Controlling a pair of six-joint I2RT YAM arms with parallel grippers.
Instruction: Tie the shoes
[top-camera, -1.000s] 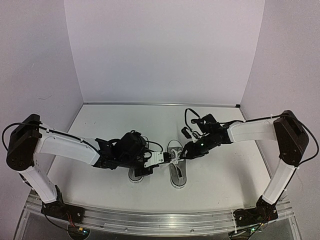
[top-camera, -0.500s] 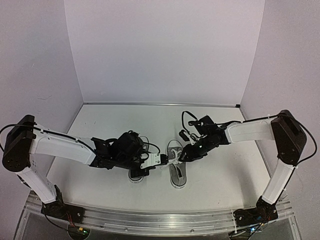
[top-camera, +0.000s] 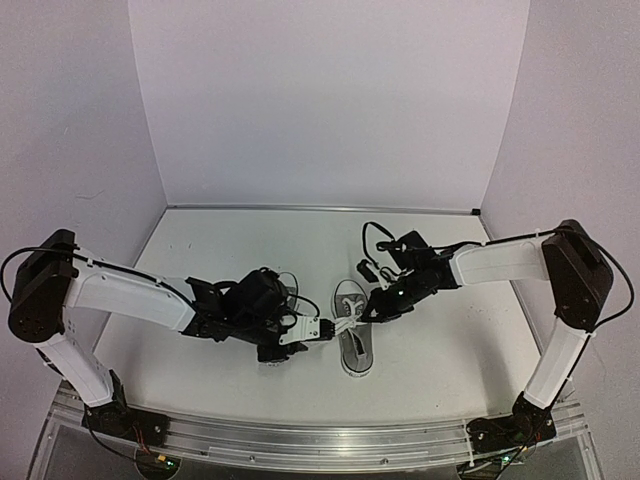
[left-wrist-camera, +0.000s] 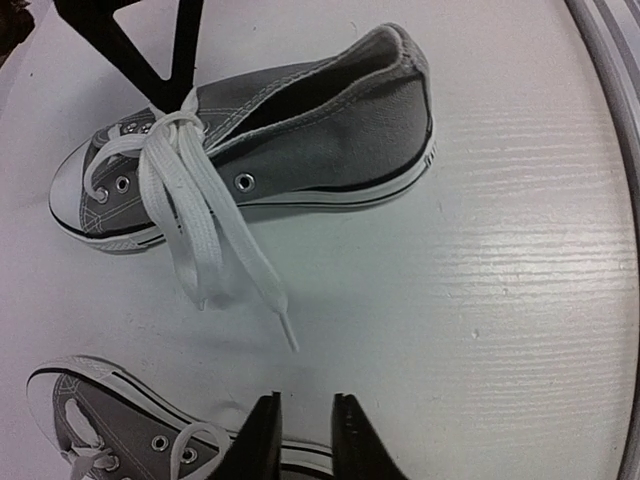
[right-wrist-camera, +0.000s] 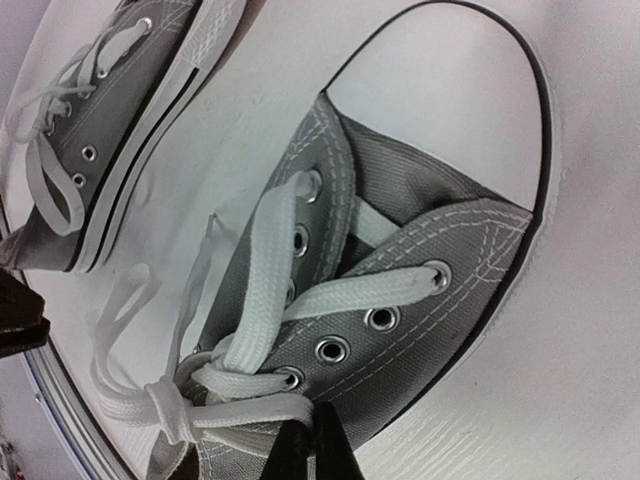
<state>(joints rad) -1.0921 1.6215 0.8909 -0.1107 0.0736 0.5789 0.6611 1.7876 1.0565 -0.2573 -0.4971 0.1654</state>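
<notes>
Nearest: left-hand shoe (left-wrist-camera: 110, 425), grey canvas with white sole, lace loose, standing on the desk (left-wrist-camera: 500, 300) just beside the left gripper (left-wrist-camera: 305, 410), whose jaws stand slightly apart on nothing. Next out: right-hand shoe (left-wrist-camera: 330, 110), a bow formed, its free lace ends (left-wrist-camera: 265, 290) trailing across the desk, and the right gripper (right-wrist-camera: 308, 440) pinched together on a strand of its white lace (right-wrist-camera: 270, 408). Step judged as bow-tightening, which next calls for the left gripper to take the other loop. Markings: no brand, label or writing legible.
</notes>
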